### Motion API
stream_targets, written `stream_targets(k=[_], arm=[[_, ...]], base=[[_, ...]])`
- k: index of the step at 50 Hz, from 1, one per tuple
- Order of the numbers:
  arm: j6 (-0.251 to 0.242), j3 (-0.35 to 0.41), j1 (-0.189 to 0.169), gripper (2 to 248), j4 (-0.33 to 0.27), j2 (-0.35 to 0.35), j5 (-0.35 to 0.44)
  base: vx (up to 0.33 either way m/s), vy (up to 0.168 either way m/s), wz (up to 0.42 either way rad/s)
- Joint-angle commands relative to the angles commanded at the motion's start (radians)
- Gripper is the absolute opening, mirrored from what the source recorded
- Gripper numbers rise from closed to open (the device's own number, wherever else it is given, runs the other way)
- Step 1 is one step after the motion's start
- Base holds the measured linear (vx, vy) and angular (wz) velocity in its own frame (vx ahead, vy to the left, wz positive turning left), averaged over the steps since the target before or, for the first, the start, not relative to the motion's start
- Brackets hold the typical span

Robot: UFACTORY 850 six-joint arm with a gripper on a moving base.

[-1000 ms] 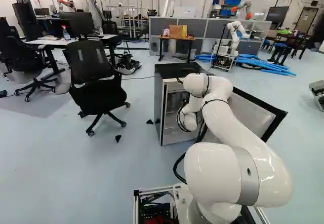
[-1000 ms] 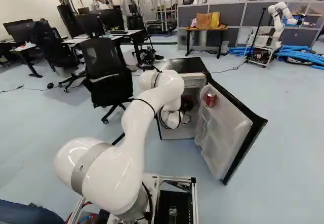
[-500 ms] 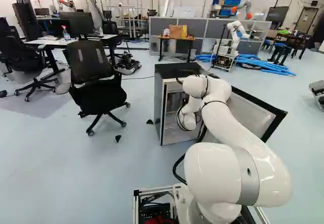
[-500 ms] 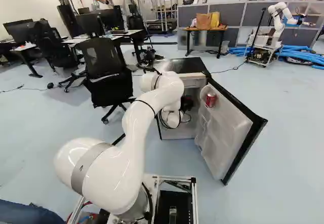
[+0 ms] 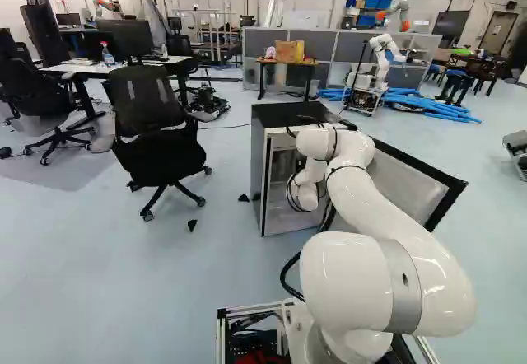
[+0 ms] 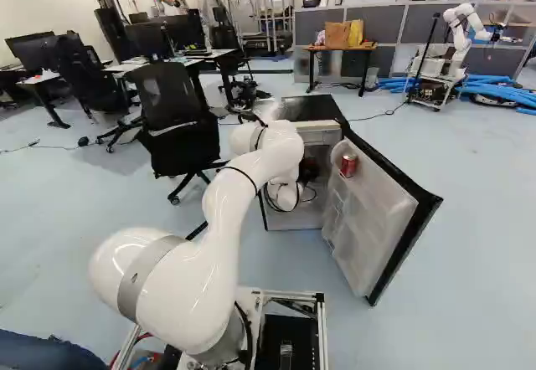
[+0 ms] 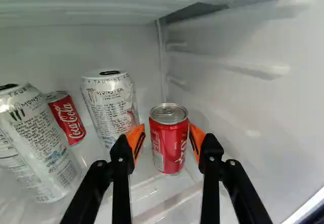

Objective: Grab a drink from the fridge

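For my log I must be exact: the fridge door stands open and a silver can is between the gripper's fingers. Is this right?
Not quite: the can between the gripper's fingers is red, not silver, as the wrist view shows. The fridge door does stand open.

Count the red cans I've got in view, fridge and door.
3 red cans: one inside the open pincer, one partly behind a white can, one in the door. More may be hidden.
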Motion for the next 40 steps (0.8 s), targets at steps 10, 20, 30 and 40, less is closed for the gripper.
stream_targets(k=[10, 20, 30, 40], arm=[[0.000, -0.013, 0.001, 143, 0.000, -0.007, 0.000], [0.000, -0.021, 0.001, 143, 0.000, -0.012, 0.000], [0.000, -0.021, 0.001, 99, 0.000, -0.012, 0.000], [0.000, -0.021, 0.001, 94, 0.000, -0.012, 0.000]], base=[[0.000, 0.000, 0.000], [0.000, 0.000, 0.000], [0.000, 0.000, 0.000], [0.000, 0.000, 0.000]])
